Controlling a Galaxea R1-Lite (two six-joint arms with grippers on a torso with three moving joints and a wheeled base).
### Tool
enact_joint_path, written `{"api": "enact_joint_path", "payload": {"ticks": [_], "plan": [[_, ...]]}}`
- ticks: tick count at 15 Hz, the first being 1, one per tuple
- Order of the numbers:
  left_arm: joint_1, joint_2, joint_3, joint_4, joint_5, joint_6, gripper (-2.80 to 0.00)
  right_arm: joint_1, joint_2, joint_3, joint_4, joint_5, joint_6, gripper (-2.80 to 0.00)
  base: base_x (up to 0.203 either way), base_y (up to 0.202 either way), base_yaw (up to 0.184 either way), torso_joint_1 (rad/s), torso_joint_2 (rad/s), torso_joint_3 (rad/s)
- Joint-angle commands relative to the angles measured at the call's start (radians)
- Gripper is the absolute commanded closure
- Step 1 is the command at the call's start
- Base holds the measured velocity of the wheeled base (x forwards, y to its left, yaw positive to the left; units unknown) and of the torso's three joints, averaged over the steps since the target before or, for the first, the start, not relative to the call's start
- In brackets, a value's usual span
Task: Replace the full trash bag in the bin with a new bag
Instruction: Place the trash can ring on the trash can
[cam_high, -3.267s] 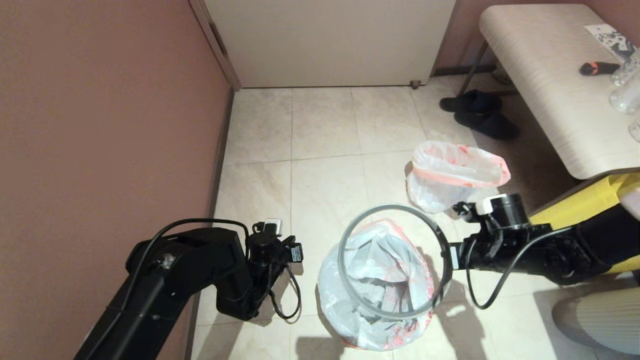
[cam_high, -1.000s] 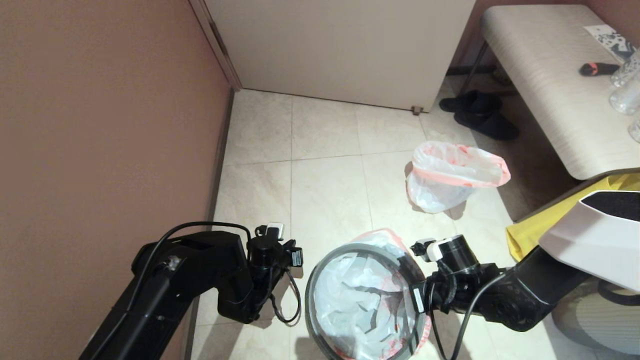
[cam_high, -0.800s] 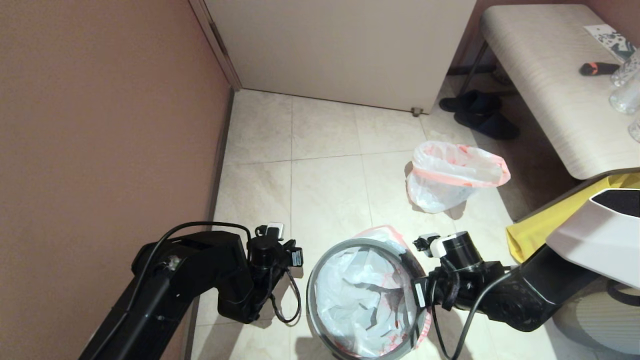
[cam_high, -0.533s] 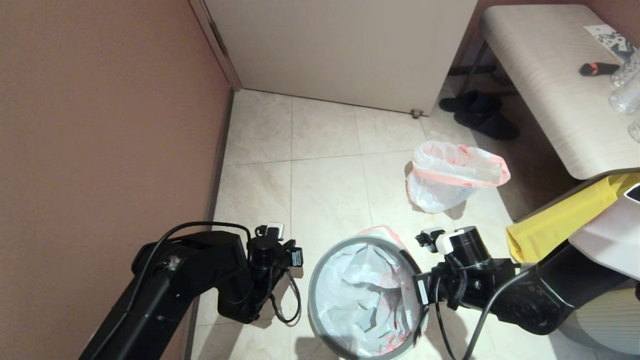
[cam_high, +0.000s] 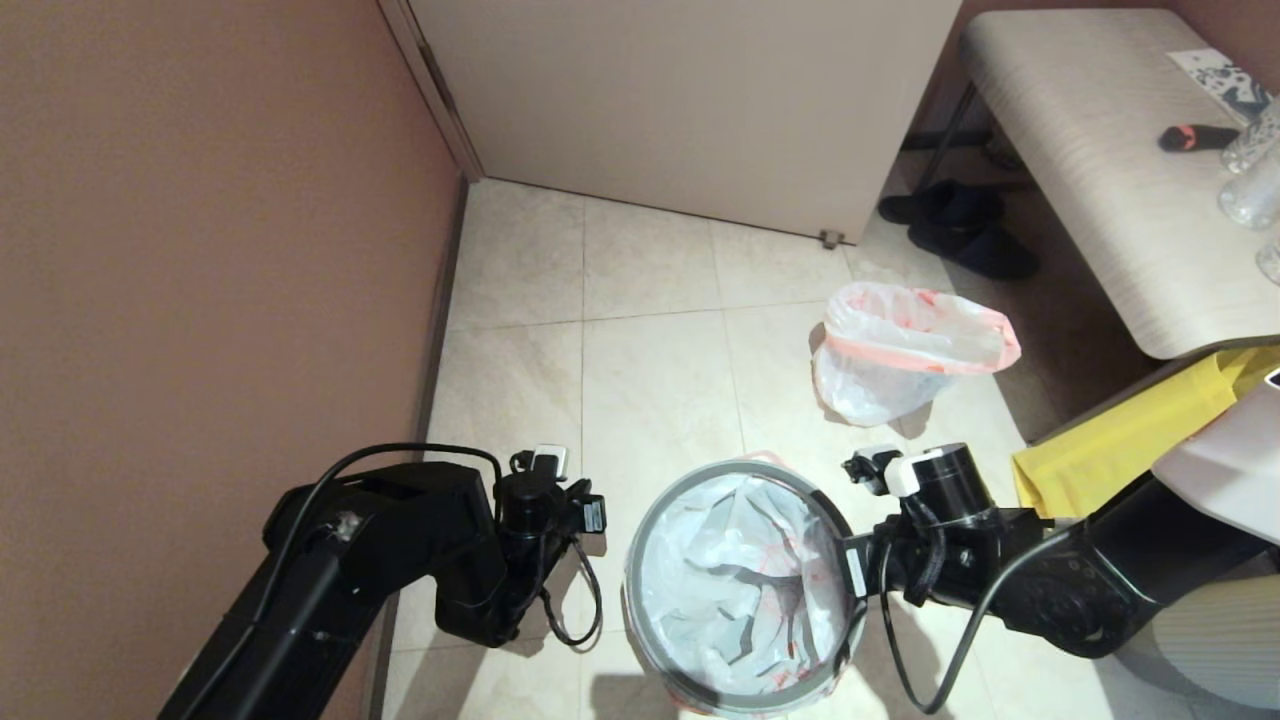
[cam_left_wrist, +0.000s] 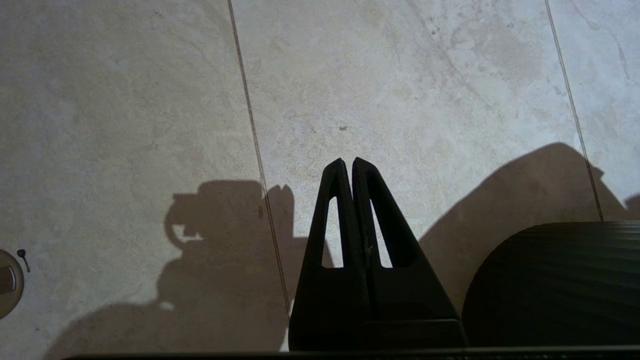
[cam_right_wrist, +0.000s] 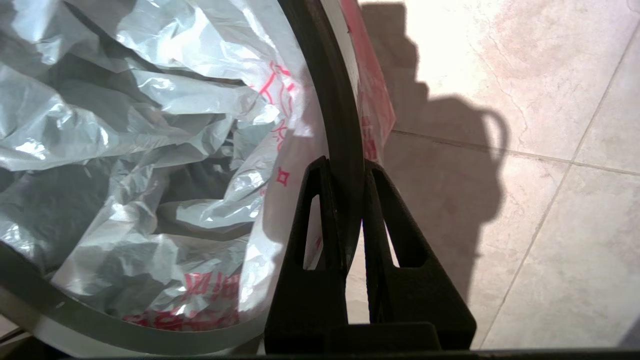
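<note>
Reaching in low from the right side of the head view, forearm near level over the tiled floor (cam_high: 650, 380), wrist turned toward the bin (cam_high: 690, 690): the right claw (cam_right_wrist: 347, 170), clamped on the grey ring rim (cam_high: 836, 545) at its right edge, one finger inside the ring against the new bag (cam_high: 735, 585), the other outside beside the pink-red rim band folded over the edge. New bag lining the bin, wrinkled and translucent, red print showing on its inner folds, mouth spread under the ring. Ring sitting roughly level around the bag's mouth, bin itself almost wholly hidden beneath; only a dark ribbed wall (cam_left_wrist: 555, 285) showing in the left wrist view. Parked at lower left near the brown wall (cam_high: 200, 250), elbow bent and wrist pointing down at the floor: the left claw (cam_left_wrist: 348, 162), fingers pressed together on nothing, just beside the bin without touching it. Standing apart on the floor farther from the robot, toward the worktop (cam_high: 1100, 170): the full trash bag (cam_high: 905, 350), mouth open, pink-red band around its top. Dark slippers (cam_high: 960, 225) beyond it, near the door (cam_high: 680, 100); a yellow bag (cam_high: 1130, 435) beside the right arm.
</note>
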Motion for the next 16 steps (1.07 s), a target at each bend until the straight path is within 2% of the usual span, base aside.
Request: {"api": "enact_joint_path", "payload": {"ticks": [1, 7, 16], "plan": [[0.0, 0.002, 0.0, -0.007, 0.001, 0.0, 0.0, -0.008, 0.038, -0.005, -0.005, 0.0, -0.003, 0.0, 0.0, 0.0, 0.0, 0.0, 0.0, 0.0], [0.0, 0.002, 0.0, -0.007, 0.001, -0.001, 0.0, -0.005, 0.079, -0.008, -0.022, 0.0, -0.004, 0.0, 0.0, 0.0, 0.0, 0.0, 0.0, 0.0], [0.0, 0.003, -0.001, -0.008, 0.001, 0.0, 0.0, 0.009, 0.032, 0.004, -0.019, 0.0, -0.004, 0.0, 0.0, 0.0, 0.0, 0.0, 0.0, 0.0]]}}
